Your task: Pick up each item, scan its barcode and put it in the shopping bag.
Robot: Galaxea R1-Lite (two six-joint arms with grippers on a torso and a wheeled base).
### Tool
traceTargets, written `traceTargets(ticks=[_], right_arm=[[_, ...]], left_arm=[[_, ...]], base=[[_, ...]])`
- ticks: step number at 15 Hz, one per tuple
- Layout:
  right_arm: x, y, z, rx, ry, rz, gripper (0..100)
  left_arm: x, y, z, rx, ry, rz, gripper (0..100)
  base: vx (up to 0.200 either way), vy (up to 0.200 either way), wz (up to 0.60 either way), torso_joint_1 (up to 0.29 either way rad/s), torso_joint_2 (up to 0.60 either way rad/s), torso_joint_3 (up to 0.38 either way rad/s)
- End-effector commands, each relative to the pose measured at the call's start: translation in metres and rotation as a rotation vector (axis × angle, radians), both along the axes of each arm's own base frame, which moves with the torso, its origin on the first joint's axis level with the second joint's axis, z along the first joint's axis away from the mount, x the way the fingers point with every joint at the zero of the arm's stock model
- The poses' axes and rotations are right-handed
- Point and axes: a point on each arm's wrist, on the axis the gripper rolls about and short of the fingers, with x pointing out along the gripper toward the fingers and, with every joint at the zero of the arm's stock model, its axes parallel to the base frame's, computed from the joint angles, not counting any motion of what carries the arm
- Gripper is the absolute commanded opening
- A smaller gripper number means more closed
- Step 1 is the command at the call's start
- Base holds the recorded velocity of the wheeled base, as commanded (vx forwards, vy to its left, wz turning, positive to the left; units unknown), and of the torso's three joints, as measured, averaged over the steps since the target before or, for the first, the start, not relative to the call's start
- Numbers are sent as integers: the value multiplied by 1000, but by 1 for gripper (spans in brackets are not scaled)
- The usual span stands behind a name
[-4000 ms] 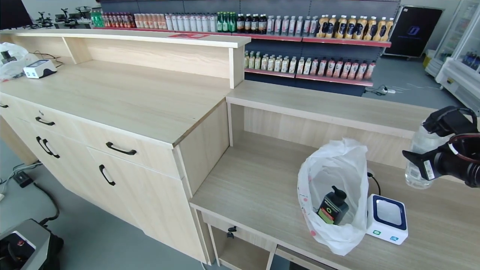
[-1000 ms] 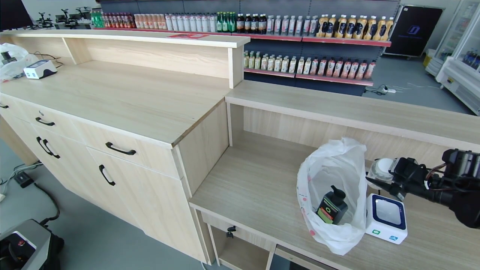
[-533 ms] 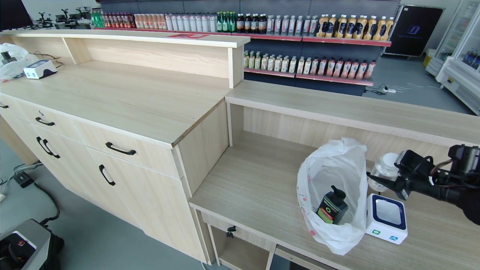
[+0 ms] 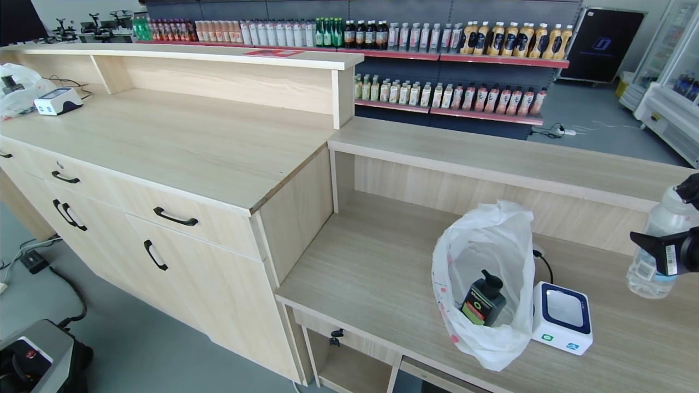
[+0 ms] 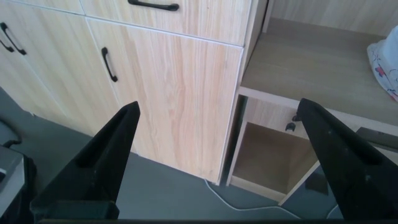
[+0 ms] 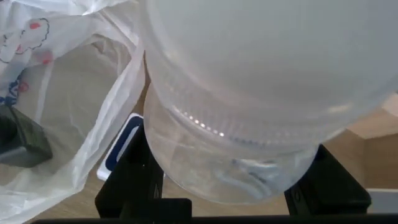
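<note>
Clear bottle [image 4: 650, 273] is clamped in the right gripper [image 4: 665, 224] over the right end of the table [image 4: 371, 262], well apart from the scanner [image 4: 563, 317]. The scanner is just beside the shopping bag [image 4: 491, 240], which holds a dark pump bottle [image 4: 485, 303]. Left gripper [image 5: 217, 106] is spread wide, holding nothing.

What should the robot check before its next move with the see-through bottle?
1. Clear bottle gripped by the right gripper: ok, it is upright between the fingers.
2. Bottle above the scanner: not ok, it hangs well to the scanner's right.
3. Barcode facing the scanner: cannot tell.
4. Shopping bag mouth open: ok, with room beside the pump bottle inside.
5. Left gripper out of the way: ok, open, held high, facing the cabinet doors.
</note>
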Motion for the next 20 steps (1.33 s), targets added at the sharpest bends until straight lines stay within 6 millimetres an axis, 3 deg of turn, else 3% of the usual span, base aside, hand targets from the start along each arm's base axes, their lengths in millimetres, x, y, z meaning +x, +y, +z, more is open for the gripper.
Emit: traceTargets(ticks=[1,5,9,15,20], right_arm=[[-14,9,11,31,-65,-4,0],[-3,20,9,130,-93,0,0],[28,20,-24,315,-19,-33,0],[80,16,-78,322,-18,-12,0],[106,26,-103,319,-34,34,0]], left_arm=[[0,0,0,0,1,0,100],[0,0,0,0,1,0,100],[0,0,0,0,1,0,100],[0,0,0,0,1,0,100],[0,0,0,0,1,0,100]], base=[[0,0,0,0,0,0],[0,0,600,0,2,4],[0,0,0,0,0,0],[0,0,0,0,0,0],[0,0,0,0,0,0]])
